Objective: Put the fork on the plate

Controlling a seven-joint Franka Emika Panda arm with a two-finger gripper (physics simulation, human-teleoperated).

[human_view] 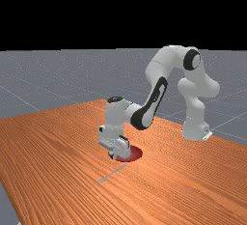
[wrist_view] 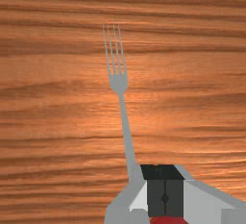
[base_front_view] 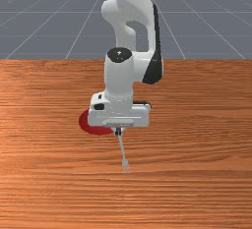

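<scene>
In the front view my gripper [base_front_view: 117, 132] is just beyond the handle of the grey fork [base_front_view: 122, 148], whose tines point toward the camera. The red plate [base_front_view: 96, 128] is partly covered by the hand, its visible part on the front view's left. The fork [human_view: 111, 173] lies on the table in the far view, a little apart from the fingers, with the plate [human_view: 136, 153] behind. In the wrist view the gripper [wrist_view: 165, 194] is shut with nothing between its fingers; the fork's handle [wrist_view: 126, 131] passes beside them, its end hidden. Part of the plate [wrist_view: 168, 220] shows beneath the fingers.
The wooden table [base_front_view: 197, 174] extends around the fork and plate. The arm's base [human_view: 195, 130] stands at the far view's right, and the forearm reaches over the table from there.
</scene>
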